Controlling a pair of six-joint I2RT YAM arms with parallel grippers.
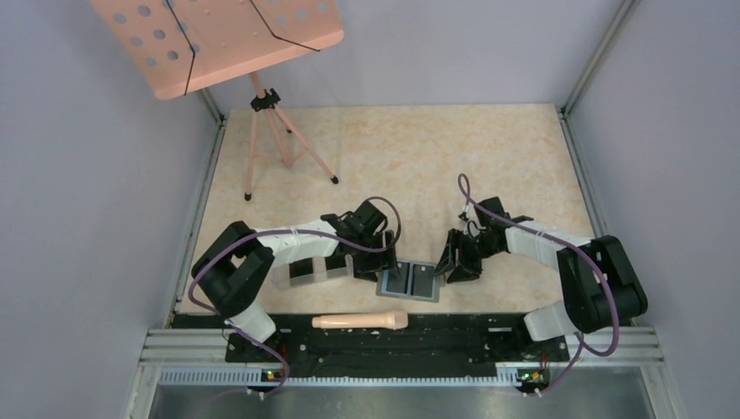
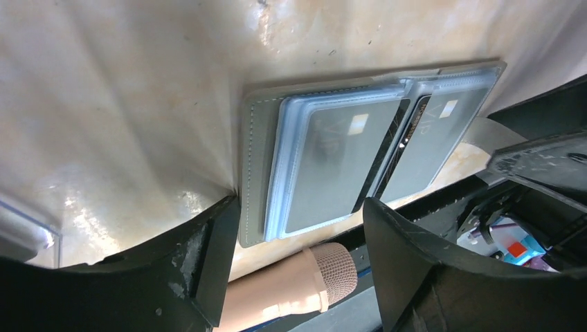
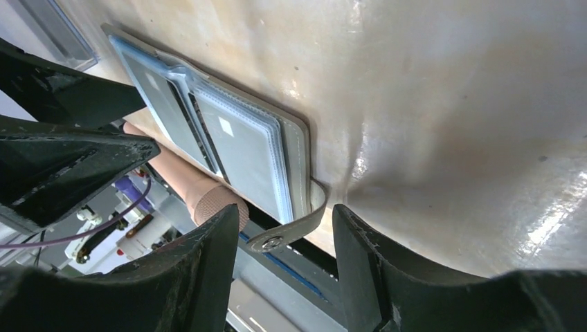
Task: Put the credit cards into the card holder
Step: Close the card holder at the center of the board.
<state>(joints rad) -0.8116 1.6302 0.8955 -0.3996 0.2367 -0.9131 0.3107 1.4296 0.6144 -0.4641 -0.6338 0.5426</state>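
Observation:
The gray card holder [image 1: 410, 281] lies open and flat near the table's front edge. Two dark cards sit inside its clear slots, one per half, in the left wrist view [image 2: 332, 162] [image 2: 429, 135] and the right wrist view [image 3: 242, 149] [image 3: 165, 104]. Each card has a tiny pale mark. My left gripper [image 1: 387, 266] is open over the holder's left edge [image 2: 253, 166], fingers [image 2: 208, 256] apart and holding nothing. My right gripper [image 1: 451, 266] is open at the holder's right edge. The snap tab [image 3: 287, 234] hangs loose between its fingers [image 3: 367, 263].
A clear plastic box [image 1: 307, 271] lies left of the holder under my left arm. A peach microphone-shaped object [image 1: 361, 321] rests on the black front rail [image 1: 454, 336], just in front of the holder [image 2: 291, 283]. A peach music stand [image 1: 218, 39] on a tripod stands at the back left.

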